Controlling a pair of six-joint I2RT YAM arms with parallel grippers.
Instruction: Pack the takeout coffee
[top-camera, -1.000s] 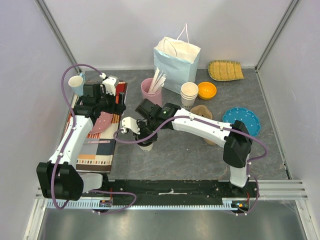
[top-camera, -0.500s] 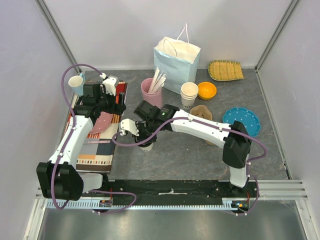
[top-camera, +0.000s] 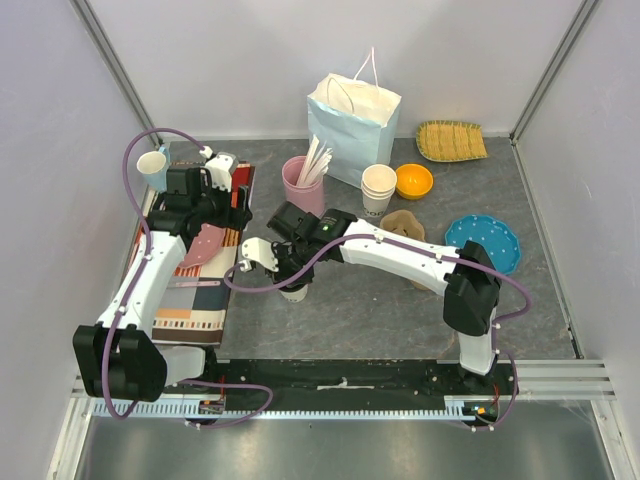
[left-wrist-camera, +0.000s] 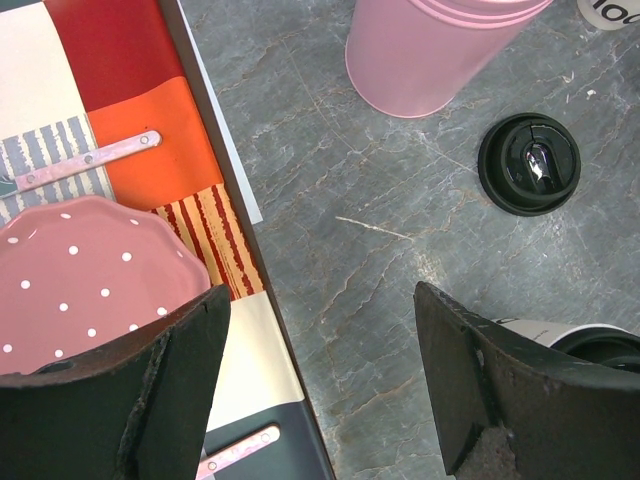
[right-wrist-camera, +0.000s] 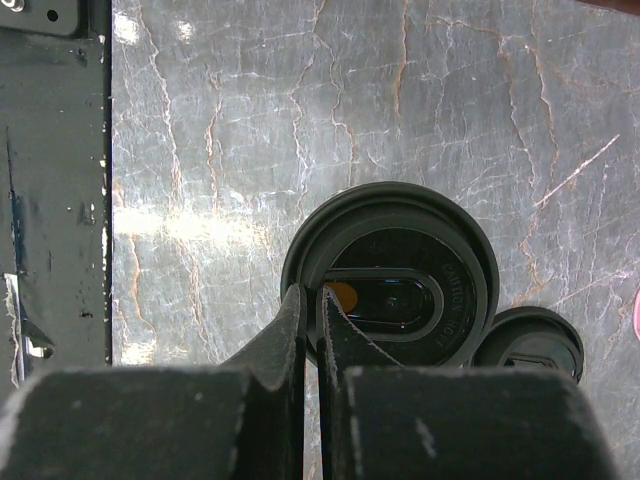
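The takeout coffee, a small white paper cup with a black lid, stands upright on the grey table left of centre. My right gripper is directly above it. In the right wrist view the gripper is shut, its tips at the lid's left rim. The pale blue paper bag stands open at the back. My left gripper hangs open and empty over the placemat's edge. The cup's side shows at the lower right of the left wrist view.
A loose black lid lies by the coffee. A pink cup with stirrers, stacked white cups, an orange bowl, a blue plate and a woven tray stand around. A pink dotted plate sits on the placemat.
My right arm is still over the coffee cup. The cup and the left arm have not moved.
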